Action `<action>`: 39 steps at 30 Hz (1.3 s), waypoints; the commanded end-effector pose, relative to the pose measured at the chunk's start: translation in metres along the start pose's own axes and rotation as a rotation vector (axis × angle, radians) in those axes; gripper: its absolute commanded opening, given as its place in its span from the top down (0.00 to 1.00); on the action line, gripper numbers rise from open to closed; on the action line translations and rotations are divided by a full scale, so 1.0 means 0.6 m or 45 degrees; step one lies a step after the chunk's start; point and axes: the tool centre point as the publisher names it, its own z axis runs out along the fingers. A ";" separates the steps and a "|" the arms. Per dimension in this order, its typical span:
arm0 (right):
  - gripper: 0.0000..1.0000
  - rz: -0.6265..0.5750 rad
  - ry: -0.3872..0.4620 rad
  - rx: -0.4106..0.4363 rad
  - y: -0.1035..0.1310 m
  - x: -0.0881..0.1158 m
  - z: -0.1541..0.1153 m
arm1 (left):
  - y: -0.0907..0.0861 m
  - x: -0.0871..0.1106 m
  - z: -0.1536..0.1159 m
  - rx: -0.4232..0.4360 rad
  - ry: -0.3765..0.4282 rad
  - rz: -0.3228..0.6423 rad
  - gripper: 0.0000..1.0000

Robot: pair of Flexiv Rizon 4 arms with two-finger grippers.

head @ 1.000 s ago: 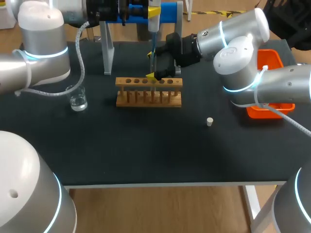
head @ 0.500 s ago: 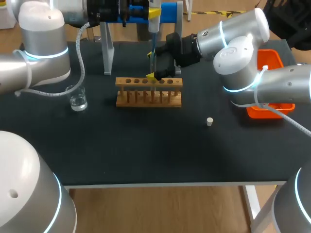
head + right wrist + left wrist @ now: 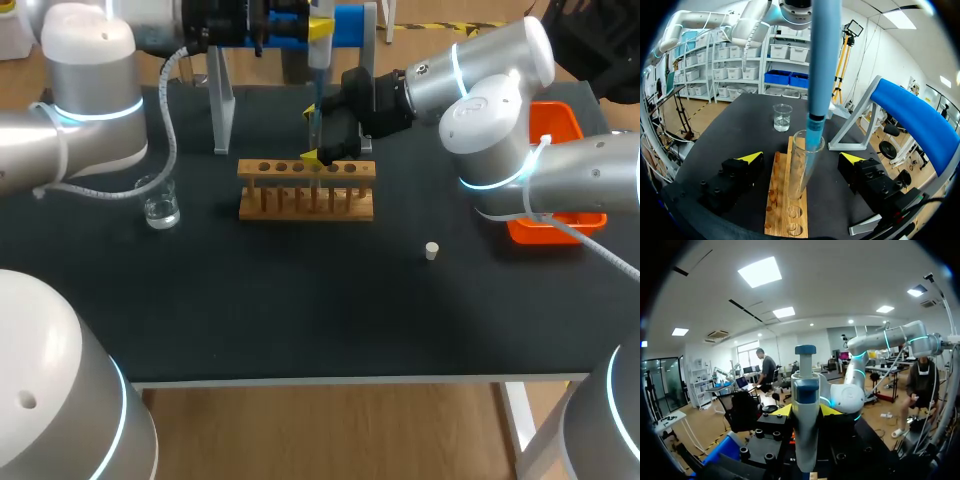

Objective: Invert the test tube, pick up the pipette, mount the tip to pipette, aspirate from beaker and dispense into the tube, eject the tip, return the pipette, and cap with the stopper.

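My left gripper (image 3: pixel 317 28) is at the back of the table, shut on the pipette (image 3: pixel 315 95), which hangs straight down. In the left wrist view the pipette's white and blue body (image 3: pixel 805 405) sits between the yellow tips of the left gripper (image 3: pixel 806 411). Its blue shaft (image 3: pixel 823 70) ends in a clear tip that reaches into the mouth of the glass test tube (image 3: pixel 799 172). The tube stands upright in the wooden rack (image 3: pixel 782 205). My right gripper (image 3: pixel 801 157) is open, one finger on each side of the tube without touching it.
A glass beaker (image 3: pixel 160 203) with a little liquid stands left of the wooden rack (image 3: pixel 306 190). A small white stopper (image 3: pixel 431 250) lies to the rack's right front. An orange tray (image 3: pixel 556 128) is at the right edge. The blue and grey pipette stand (image 3: pixel 352 24) is behind the rack.
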 end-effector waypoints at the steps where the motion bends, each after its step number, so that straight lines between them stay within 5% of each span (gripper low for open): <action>1: 0.00 0.000 0.003 0.003 0.000 -0.001 -0.001 | 0.003 -0.003 0.003 0.004 0.007 -0.001 1.00; 39: 0.00 0.000 0.003 0.003 0.000 -0.001 -0.001 | 0.020 0.003 -0.001 -0.002 0.003 -0.024 1.00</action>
